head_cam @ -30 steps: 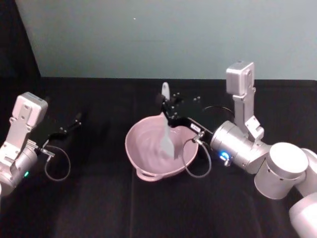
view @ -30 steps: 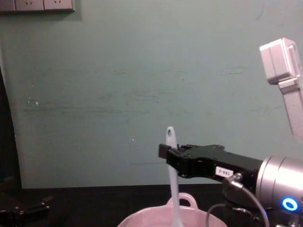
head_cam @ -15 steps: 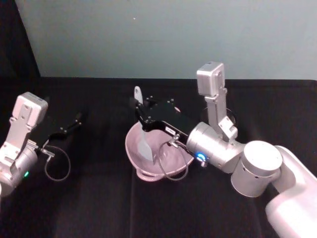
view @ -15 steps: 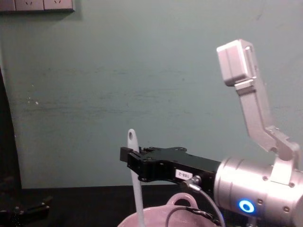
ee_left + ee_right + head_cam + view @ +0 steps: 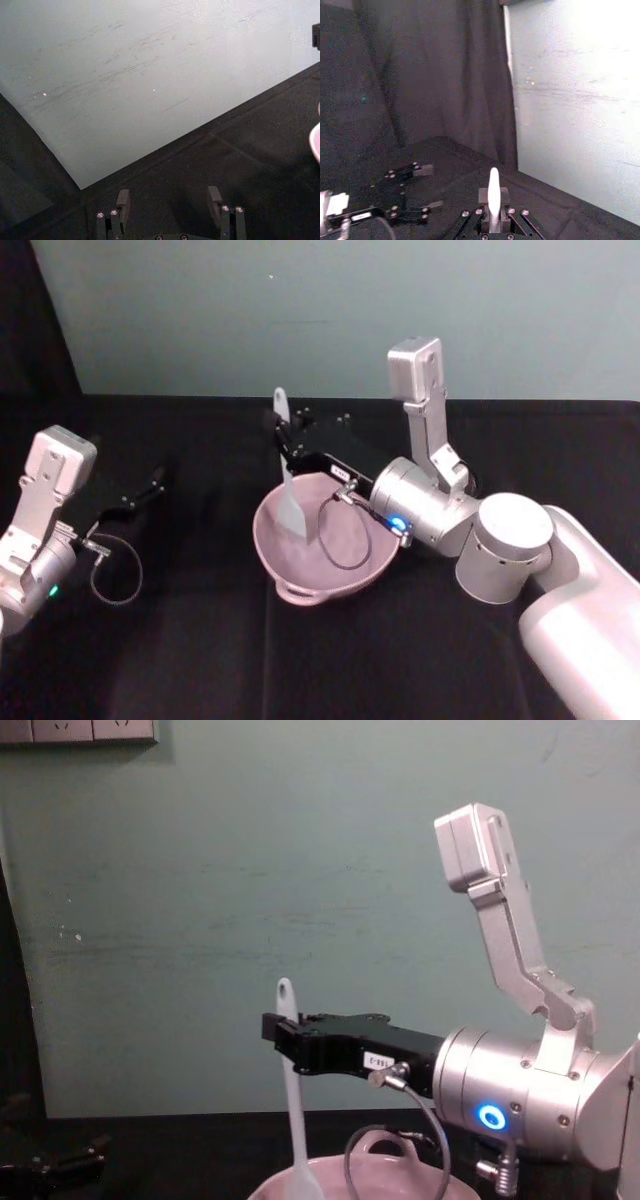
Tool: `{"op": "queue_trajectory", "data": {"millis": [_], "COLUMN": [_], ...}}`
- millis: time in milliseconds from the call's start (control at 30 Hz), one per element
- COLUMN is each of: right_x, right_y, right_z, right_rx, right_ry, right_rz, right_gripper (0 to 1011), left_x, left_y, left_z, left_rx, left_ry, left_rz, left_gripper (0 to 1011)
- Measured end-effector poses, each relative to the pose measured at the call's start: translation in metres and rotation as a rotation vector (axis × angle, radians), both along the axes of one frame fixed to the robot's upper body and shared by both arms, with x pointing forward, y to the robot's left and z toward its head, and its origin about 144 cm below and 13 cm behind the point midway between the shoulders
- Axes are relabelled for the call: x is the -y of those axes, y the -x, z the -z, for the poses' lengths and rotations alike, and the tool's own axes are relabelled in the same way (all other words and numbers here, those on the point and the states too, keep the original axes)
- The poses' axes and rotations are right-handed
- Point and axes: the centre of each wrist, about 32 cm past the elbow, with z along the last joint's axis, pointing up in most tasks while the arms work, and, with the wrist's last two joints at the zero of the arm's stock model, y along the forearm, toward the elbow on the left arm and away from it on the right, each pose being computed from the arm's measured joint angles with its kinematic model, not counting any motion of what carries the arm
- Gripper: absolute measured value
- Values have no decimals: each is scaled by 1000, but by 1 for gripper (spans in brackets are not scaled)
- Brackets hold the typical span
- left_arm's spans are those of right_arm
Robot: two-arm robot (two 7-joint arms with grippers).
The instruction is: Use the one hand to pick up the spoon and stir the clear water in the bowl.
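Observation:
The pale pink bowl (image 5: 310, 570) sits mid-table, its rim low in the chest view (image 5: 270, 1187). A long white spoon (image 5: 290, 502) stands nearly upright with its flat head down inside the bowl's left half; it is seen too in the chest view (image 5: 294, 1120). My right gripper (image 5: 284, 445) is shut on the spoon's upper handle, reaching in from the right above the bowl (image 5: 282, 1032). In the right wrist view the handle tip (image 5: 493, 192) sticks up between the jaws. My left gripper (image 5: 150, 485) is parked at the far left, open (image 5: 170, 200).
A black cloth (image 5: 200, 650) covers the table against a pale green wall (image 5: 300, 310). A cable loop (image 5: 345, 535) hangs from my right wrist over the bowl. A dark curtain (image 5: 420, 75) hangs at the left.
My right gripper swept the spoon from the bowl's right side to its left, then slightly back toward the far rim. The left arm stayed still.

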Motion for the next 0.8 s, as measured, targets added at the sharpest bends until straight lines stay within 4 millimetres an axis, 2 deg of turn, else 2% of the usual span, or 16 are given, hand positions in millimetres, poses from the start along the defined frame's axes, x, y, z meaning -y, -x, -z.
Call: {"op": "queue_trajectory", "data": {"millis": [267, 467, 800], "right_x": [16, 33, 37], "right_y": [-4, 6, 20], "right_z": [-1, -1, -2], "right_rx": [1, 8, 17], "right_ry": [0, 2, -18], "right_rz": [46, 68, 43], "right_gripper": [114, 116, 114], "left_x": [0, 0, 0], "left_y": [0, 0, 0], "left_z": [0, 0, 0], "left_rx": [0, 0, 0], "left_ry": [0, 0, 0], "left_rz": [0, 0, 0], "left_gripper": [1011, 1011, 1011]}}
